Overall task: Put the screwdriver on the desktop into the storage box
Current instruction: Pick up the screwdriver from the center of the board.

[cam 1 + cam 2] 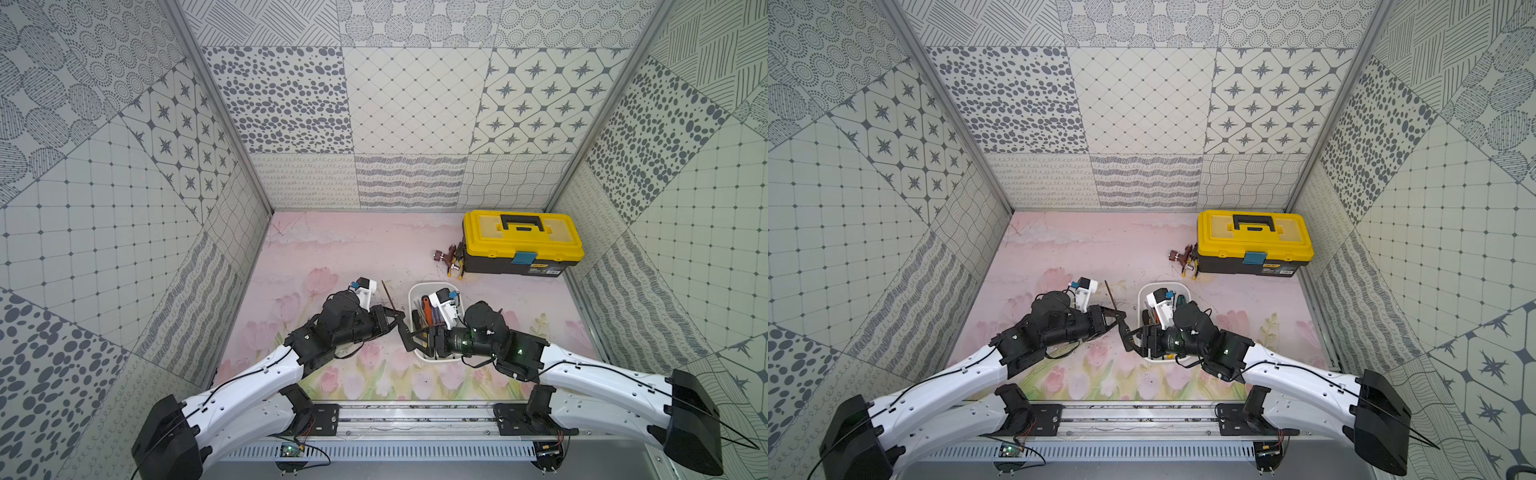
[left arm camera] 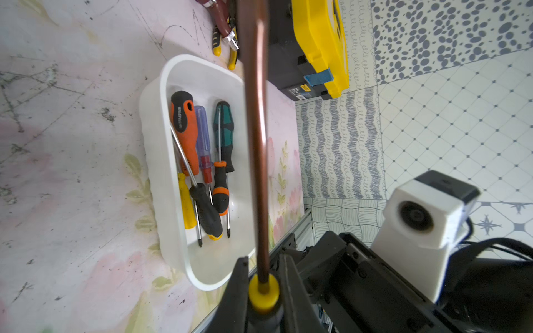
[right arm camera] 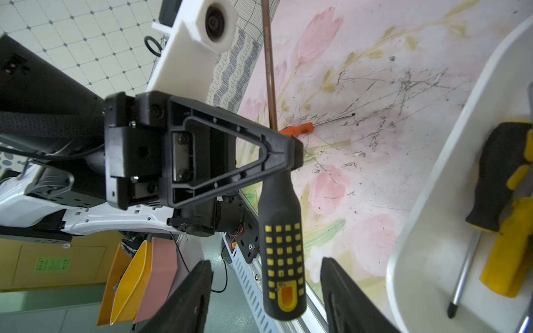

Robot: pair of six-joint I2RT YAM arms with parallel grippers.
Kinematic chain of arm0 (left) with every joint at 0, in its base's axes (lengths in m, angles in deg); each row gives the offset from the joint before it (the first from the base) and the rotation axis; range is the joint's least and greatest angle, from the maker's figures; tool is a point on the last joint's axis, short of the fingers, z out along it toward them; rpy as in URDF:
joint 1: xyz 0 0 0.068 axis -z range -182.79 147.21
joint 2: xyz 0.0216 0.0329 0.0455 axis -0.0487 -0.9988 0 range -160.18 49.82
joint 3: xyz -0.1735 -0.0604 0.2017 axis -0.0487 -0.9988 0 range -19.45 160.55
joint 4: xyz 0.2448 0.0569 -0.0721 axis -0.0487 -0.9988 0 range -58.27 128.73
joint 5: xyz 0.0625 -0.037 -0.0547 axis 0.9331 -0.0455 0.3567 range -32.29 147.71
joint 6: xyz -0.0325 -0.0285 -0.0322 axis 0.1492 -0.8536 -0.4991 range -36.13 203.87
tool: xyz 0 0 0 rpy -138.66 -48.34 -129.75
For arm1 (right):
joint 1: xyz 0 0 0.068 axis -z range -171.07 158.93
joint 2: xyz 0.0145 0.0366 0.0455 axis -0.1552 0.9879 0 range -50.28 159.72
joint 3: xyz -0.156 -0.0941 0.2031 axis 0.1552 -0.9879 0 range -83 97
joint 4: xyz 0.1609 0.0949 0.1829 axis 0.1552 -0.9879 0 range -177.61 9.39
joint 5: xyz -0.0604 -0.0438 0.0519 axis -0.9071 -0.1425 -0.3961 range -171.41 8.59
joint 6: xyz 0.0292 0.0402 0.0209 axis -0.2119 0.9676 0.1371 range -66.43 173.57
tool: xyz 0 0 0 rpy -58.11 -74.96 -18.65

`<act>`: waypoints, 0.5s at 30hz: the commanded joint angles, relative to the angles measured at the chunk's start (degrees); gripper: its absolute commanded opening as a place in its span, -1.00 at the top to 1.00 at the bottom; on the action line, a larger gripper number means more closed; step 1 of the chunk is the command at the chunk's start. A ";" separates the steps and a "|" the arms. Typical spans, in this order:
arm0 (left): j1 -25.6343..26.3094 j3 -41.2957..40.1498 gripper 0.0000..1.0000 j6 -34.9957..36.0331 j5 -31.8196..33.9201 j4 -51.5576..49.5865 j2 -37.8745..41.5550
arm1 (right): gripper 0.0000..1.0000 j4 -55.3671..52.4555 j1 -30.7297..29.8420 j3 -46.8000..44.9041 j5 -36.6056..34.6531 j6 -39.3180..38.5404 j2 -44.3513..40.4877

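Right tool [image 3: 264, 261] sits wide open around the screwdriver [image 3: 281, 239] handle, not touching. Left tool [image 2: 264, 268] clamps its neck, holding it above the tabletop [image 2: 72, 144] just beside the box [image 2: 150, 121].

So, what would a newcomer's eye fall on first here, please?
The black-and-yellow screwdriver, held in mid-air between the arms: the left gripper clamps its neck while the open right gripper flanks its handle. Next to it, the white box holds several more screwdrivers; a yellow toolbox stands back right.
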 commanded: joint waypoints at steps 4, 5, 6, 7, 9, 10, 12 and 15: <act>-0.44 -1.82 1.00 -5.19 -7.95 17.24 1.31 | -0.16 7.13 0.12 -0.27 2.37 1.29 -1.55; -0.46 -2.02 1.00 -5.36 -8.21 17.78 1.35 | -0.13 7.13 0.12 -0.23 2.49 1.24 -1.48; -0.43 -2.11 1.00 -5.58 -8.49 18.46 1.43 | -0.12 6.88 0.12 -0.23 2.55 1.12 -1.44; -0.42 -2.30 1.00 -5.91 -9.06 19.34 1.41 | -0.12 6.56 0.11 -0.19 2.47 1.06 -1.29; -0.45 -2.41 1.00 -6.18 -10.07 20.83 1.37 | -0.16 5.38 0.12 0.11 1.98 0.70 -0.99; -0.40 -2.41 1.00 -6.19 -10.47 21.19 1.40 | -0.18 4.74 0.12 0.29 1.69 0.62 -0.94; -0.45 -2.33 1.00 -5.76 -10.81 21.17 1.40 | -0.17 4.40 0.12 0.42 1.66 0.41 -1.15; -0.41 -2.24 1.00 -5.32 -10.54 20.12 1.49 | 0.17 4.08 0.12 0.51 1.46 0.15 -1.79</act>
